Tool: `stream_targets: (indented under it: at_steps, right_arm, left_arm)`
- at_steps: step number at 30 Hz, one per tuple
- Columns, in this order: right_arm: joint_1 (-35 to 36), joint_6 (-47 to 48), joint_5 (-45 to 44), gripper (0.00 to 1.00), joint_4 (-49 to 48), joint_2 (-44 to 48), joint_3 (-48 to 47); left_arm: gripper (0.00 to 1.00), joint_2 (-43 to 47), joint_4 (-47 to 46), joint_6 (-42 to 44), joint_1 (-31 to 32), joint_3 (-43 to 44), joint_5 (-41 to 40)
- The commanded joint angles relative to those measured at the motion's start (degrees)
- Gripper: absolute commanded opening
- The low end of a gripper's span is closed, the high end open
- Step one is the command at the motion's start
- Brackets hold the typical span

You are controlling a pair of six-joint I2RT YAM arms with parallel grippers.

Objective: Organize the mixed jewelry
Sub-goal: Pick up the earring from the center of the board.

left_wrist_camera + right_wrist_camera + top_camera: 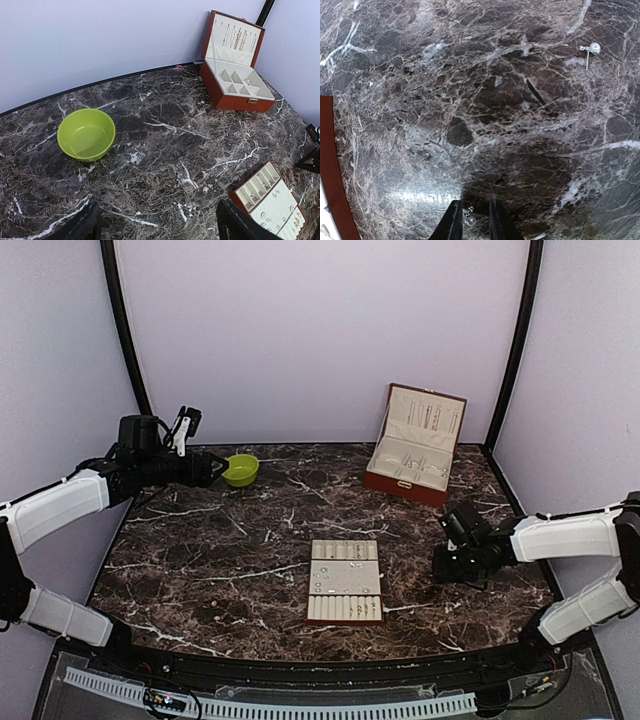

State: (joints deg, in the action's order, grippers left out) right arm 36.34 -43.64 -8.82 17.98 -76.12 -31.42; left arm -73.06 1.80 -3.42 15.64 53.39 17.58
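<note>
Right wrist view, nearest first: the right gripper (472, 222) hangs low over the marble table (470, 115). Its two fingers are set narrowly apart on either side of a tiny silvery stud (469, 218) lying on the stone, which looks like a pinch lined up for so small a piece. The pads are not yet closed on it, and the fingertips are in view at the frame's bottom edge. Farther on, up to the right, a second stud (591, 49) lies loose with its thin post showing, well apart from the first and probably next in line. The brown edge of the tray (330, 170) shows at the left, near enough for a short carry. In the top view, more of the mixed jewelry (333, 583) reads as pale specks on the tray's middle panel, too small to tell rings from chains. Beyond, the left gripper (157, 212) is spread wide and empty above the table near the green bowl (75, 147), seemingly parked out of the way. At the far side the jewelry box (400, 483) stands with its lid up; thin chains seem to hang inside the lid, though they are blurred.
</note>
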Motion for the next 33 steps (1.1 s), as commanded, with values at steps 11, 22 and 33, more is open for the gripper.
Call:
stream_targets:
  at_steps: [11, 22, 33]
  right_arm:
    - [2.10, -2.06, -0.20, 0.16, -0.25, -0.30, -0.36]
    - [3.12, -3.20, -1.52, 0.15, 1.44, 0.14, 0.10]
    - [4.24, -3.81, -2.89, 0.10, 2.64, -1.49, -0.32]
  left_arm:
    - [0.82, 1.51, -1.01, 0.17, -0.17, -0.98, -0.18]
    - [0.82, 1.56, -0.95, 0.15, -0.17, -0.92, -0.15]
    - [0.82, 1.66, -0.92, 0.17, -0.17, -1.01, -0.24]
